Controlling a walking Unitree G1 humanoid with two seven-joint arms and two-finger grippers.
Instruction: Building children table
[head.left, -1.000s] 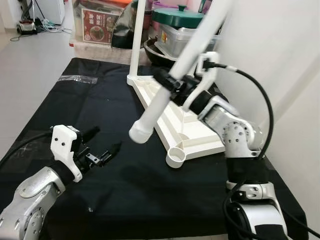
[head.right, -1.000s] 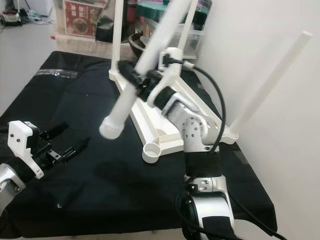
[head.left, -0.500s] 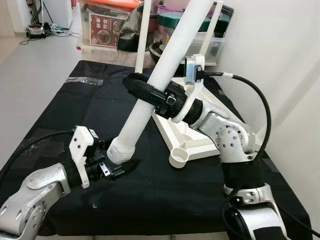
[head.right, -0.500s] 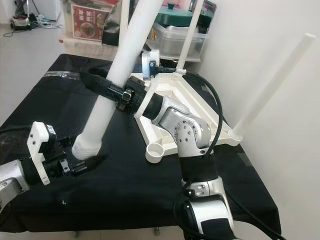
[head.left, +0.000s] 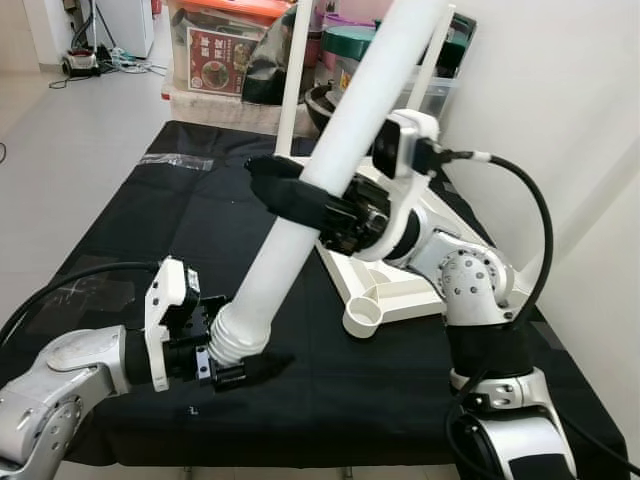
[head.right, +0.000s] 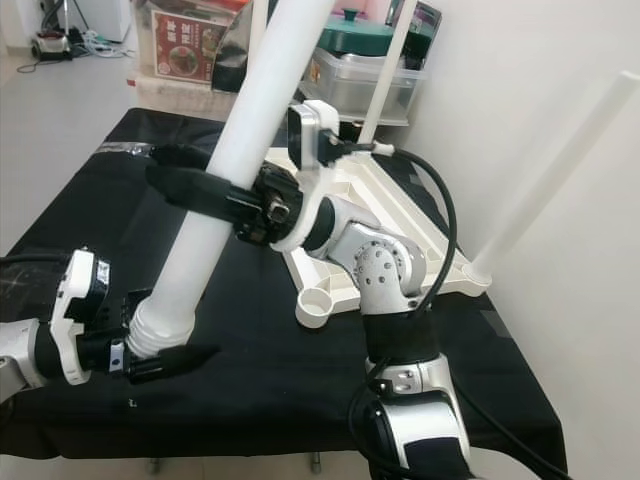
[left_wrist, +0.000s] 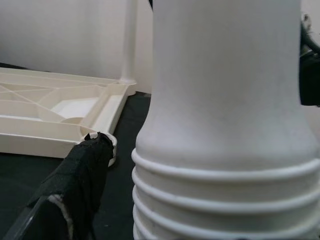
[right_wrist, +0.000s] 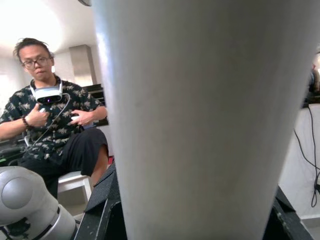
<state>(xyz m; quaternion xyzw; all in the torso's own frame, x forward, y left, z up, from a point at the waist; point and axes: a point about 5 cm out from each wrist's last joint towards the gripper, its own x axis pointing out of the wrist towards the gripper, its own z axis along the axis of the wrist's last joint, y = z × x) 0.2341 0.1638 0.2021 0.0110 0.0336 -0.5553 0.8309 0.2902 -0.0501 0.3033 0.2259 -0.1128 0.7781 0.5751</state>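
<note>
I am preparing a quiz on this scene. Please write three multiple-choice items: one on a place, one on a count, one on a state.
1. Where is the threaded end of the white table leg?
A. at the left gripper
B. inside the corner socket
C. on the floor

2. How many legs already stand in the upturned tabletop?
A. none
B. one
C. three

3. The right gripper is:
A. open
B. shut on the leg
C. idle

Answers: 1 A, the ridged end sits between its fingers. 2 C, three upright legs. 3 B, its fingers clamp mid-leg.

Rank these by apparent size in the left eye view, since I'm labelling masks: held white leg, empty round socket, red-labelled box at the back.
1. held white leg, largest, though nearness to the camera inflates it
2. red-labelled box
3. empty round socket, smallest
</note>
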